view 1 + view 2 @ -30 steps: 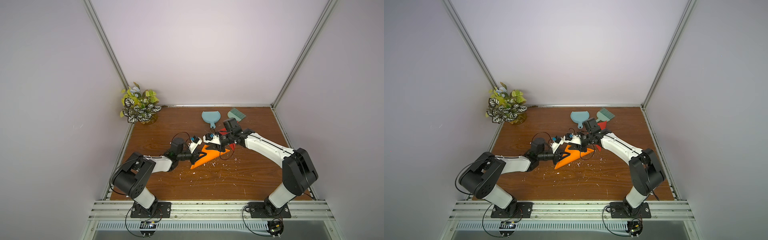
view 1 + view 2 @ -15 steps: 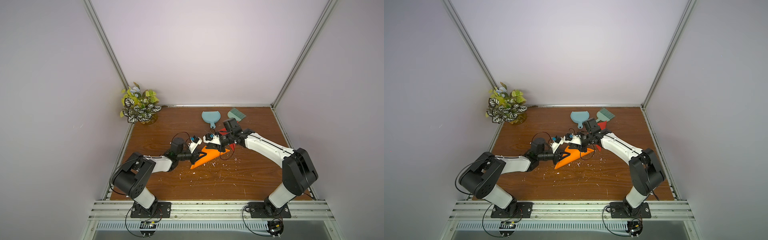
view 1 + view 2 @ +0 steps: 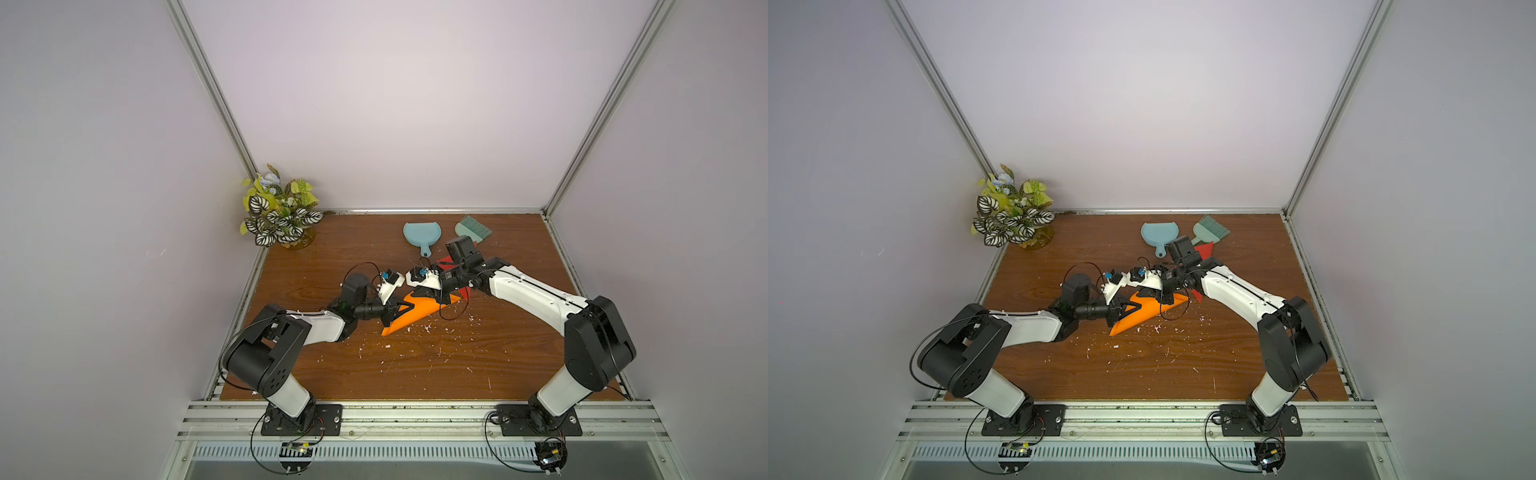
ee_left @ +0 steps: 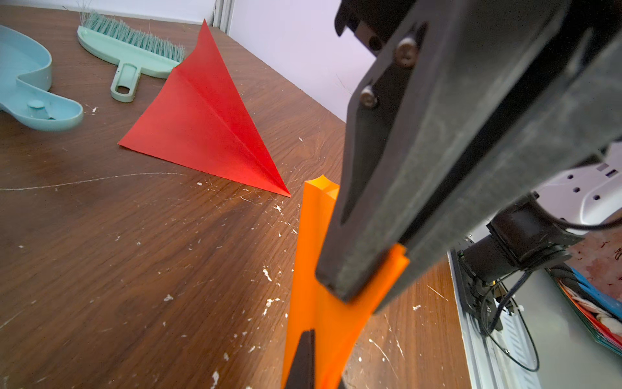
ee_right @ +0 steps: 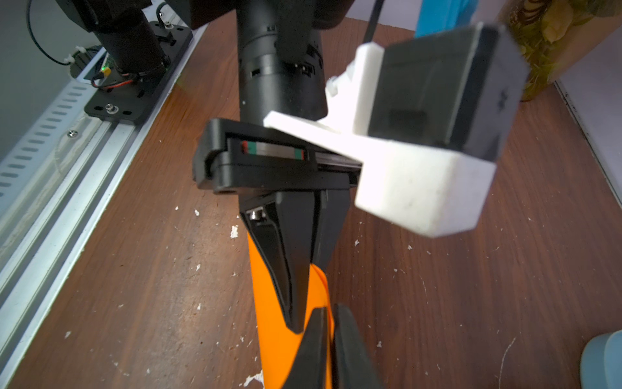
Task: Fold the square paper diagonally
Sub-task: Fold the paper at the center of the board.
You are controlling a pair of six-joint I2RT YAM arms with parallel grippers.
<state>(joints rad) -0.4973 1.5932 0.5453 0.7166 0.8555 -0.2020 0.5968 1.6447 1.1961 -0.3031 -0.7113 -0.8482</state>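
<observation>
The orange paper (image 3: 415, 318) (image 3: 1142, 318) lies mid-table, folded into a long triangle. Its upper edge stands raised between the two grippers. My left gripper (image 3: 409, 306) (image 4: 319, 363) is shut on the paper's doubled edge (image 4: 313, 256). My right gripper (image 3: 442, 301) (image 5: 330, 313) faces it from the other side, its two black fingertips pressed together on the same orange edge (image 5: 272, 320). In the right wrist view the left gripper's finger (image 5: 289, 269) lies flat against the paper just ahead of my right fingertips.
A red folded paper (image 3: 446, 262) (image 4: 208, 124) lies behind the right arm. A blue dustpan (image 3: 419, 235) and a green brush (image 3: 473, 227) sit near the back wall. A potted plant (image 3: 280, 212) fills the back left corner. White scraps (image 3: 415, 332) litter the wood.
The right gripper's jaws have closed onto the orange paper's edge. Both arms and the paper have hardly shifted.
</observation>
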